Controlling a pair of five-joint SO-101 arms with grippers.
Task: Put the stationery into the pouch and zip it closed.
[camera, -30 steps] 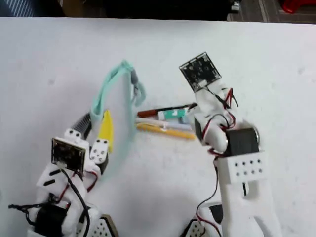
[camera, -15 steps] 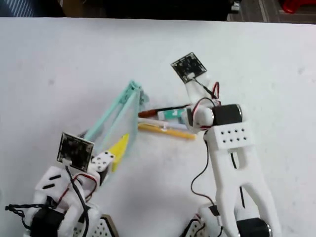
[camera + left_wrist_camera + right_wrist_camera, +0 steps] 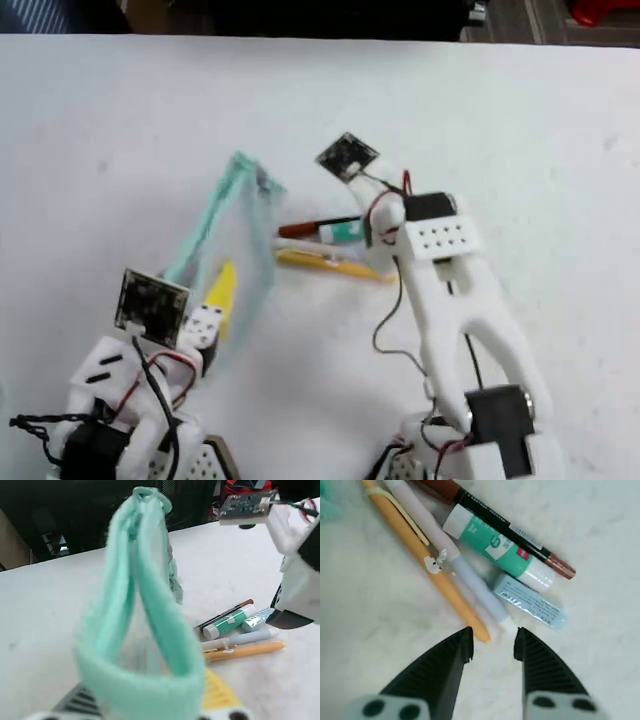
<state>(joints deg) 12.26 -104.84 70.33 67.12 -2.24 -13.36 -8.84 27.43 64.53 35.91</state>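
My left gripper (image 3: 214, 303) is shut on one end of the clear pouch (image 3: 228, 222) with teal edging and holds it raised and tilted off the table. The pouch's teal mouth (image 3: 138, 605) gapes open in the left wrist view, beside the yellow finger (image 3: 218, 694). The stationery lies bunched just right of the pouch: an orange pen (image 3: 427, 565), a lilac pen (image 3: 465, 580), a green glue stick (image 3: 497, 547), a brown pen (image 3: 495, 522) and a pale blue eraser (image 3: 530, 602). My right gripper (image 3: 492, 644) is open, its black fingertips on either side of the pens' near ends.
The white table (image 3: 520, 130) runs wide and bare to the right and behind the stationery. Its far edge (image 3: 320, 38) meets a dark background. The right arm's white body (image 3: 455, 300) stretches from the front edge toward the stationery.
My right arm has stretched forward and left, bringing its gripper down over the stationery. The left gripper stayed nearly where it was, with the pouch still held.
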